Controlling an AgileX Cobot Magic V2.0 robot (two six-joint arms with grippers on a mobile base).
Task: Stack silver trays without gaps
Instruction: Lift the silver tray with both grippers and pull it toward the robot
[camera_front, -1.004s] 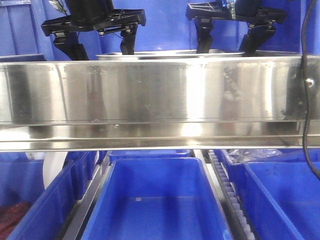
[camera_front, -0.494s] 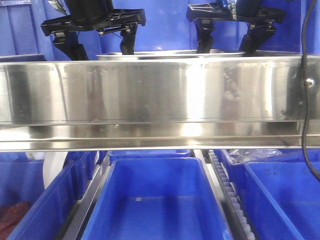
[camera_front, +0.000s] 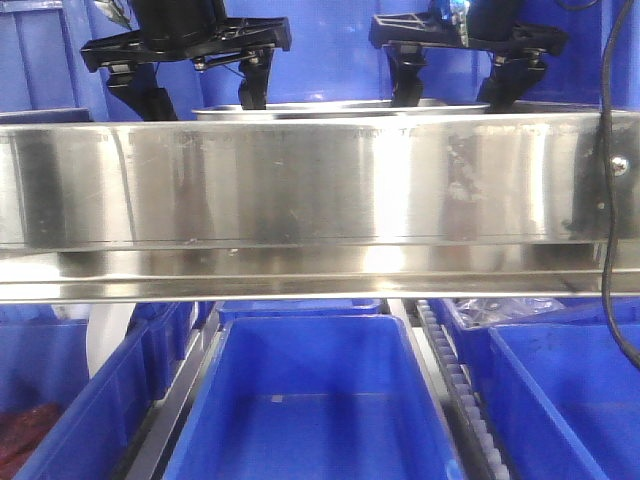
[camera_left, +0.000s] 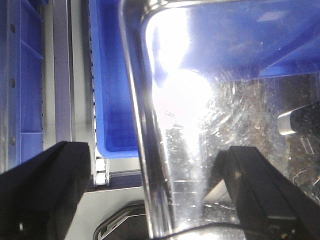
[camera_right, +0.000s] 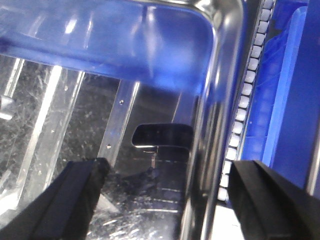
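Here the left gripper (camera_left: 157, 160) and right gripper (camera_right: 167, 167) each straddle an end rim of the silver trays (camera_front: 340, 108).
Behind the shelf rail (camera_front: 320, 190), only the trays' rim shows above its top edge, long axis running along the rail; we cannot tell how many are nested. Both arms are equally near, one at each end. Each gripper is spread wide and empty: one finger outside the rim, the other over the pan floor. We judge that closing inward would pinch each end wall.
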